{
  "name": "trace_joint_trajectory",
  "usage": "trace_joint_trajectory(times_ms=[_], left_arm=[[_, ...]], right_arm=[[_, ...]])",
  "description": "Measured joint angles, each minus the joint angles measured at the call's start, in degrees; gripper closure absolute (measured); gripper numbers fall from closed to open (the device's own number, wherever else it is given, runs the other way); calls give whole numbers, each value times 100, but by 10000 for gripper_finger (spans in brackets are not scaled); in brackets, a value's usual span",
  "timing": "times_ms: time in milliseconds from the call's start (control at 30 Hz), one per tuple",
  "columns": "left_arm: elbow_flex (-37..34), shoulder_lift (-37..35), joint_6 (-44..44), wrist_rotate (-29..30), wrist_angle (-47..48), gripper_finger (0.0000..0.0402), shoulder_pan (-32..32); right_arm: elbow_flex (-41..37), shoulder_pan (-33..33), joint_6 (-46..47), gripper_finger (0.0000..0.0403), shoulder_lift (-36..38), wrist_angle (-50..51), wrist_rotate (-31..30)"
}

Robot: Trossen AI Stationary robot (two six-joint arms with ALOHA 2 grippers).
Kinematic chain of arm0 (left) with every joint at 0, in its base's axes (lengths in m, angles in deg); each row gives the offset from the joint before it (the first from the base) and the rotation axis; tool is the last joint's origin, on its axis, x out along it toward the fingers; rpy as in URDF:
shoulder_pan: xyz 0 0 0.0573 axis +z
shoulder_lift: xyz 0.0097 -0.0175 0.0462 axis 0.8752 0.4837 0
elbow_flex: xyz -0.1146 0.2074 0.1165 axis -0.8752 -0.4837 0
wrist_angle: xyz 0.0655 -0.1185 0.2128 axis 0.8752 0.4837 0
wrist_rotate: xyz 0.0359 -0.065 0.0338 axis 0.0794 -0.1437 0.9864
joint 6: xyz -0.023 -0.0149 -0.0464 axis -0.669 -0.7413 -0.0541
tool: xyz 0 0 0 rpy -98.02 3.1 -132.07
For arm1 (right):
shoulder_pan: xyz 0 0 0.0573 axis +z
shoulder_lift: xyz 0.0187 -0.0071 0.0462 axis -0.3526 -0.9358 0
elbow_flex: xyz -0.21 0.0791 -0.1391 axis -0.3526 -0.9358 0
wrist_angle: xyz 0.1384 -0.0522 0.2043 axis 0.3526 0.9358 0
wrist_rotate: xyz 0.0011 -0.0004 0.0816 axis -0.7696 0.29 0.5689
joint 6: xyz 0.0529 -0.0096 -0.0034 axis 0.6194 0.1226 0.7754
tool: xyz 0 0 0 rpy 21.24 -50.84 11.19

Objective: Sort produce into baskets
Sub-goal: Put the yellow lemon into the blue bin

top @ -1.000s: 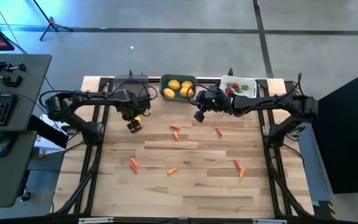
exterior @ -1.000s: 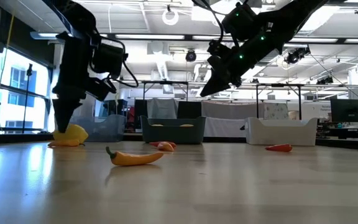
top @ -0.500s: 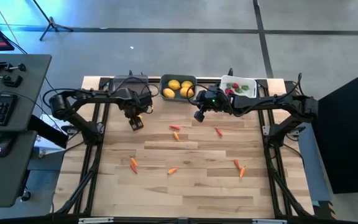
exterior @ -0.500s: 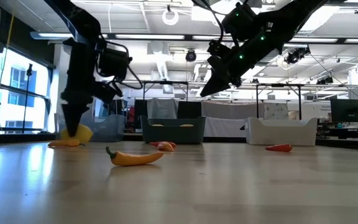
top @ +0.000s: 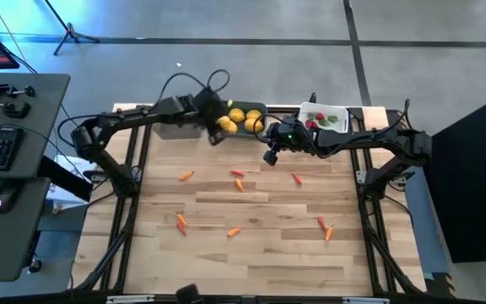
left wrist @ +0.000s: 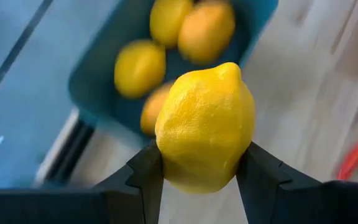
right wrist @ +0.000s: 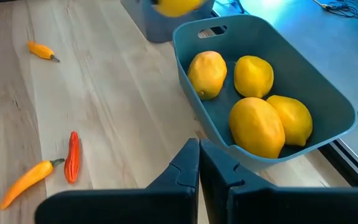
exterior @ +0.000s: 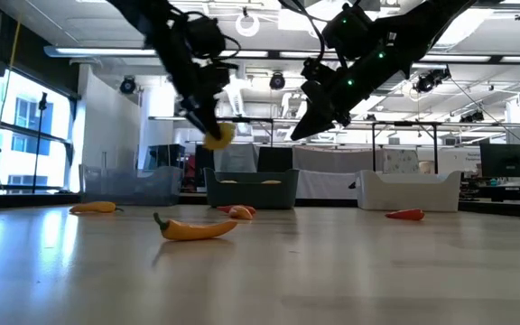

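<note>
A yellow plastic lemon (left wrist: pixel 205 127) is clamped between the two dark fingers of the left gripper (top: pixel 215 128), which hangs in the air beside the dark teal-blue rectangular basket (top: pixel 226 110) at the far edge of the wooden table (top: pixel 251 253). Two lemons (right wrist: pixel 253 106) and two orange-yellow, mango-like fruits lie inside this basket. The right gripper (top: pixel 270 156), fingers pressed together, hovers just before the same basket. Thin orange peppers (top: pixel 234 230) lie scattered on the table.

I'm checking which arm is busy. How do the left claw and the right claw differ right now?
The left claw grips a lemon between its fingers; the right claw is shut on nothing. The left claw sits by the left end of the teal basket; the right claw hangs over the table in front of the basket's right end. Both are raised off the table.
</note>
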Motion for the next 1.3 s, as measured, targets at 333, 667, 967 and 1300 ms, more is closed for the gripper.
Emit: trace_joint_trajectory(times_ms=[333,667,967,1300], left_arm=[[1075,1553,1039,-800,-476,262,146],[1371,1994,2364,-547,-517,253,237],[1347,1994,2642,-477,-515,183,235],[1341,2043,2677,-450,-513,166,436]], right_arm=[[2,0,11,403,0,2,0],[2,0,123,403,0,2,1],[2,0,123,403,0,2,2],[2,0,125,403,0,1,1]])
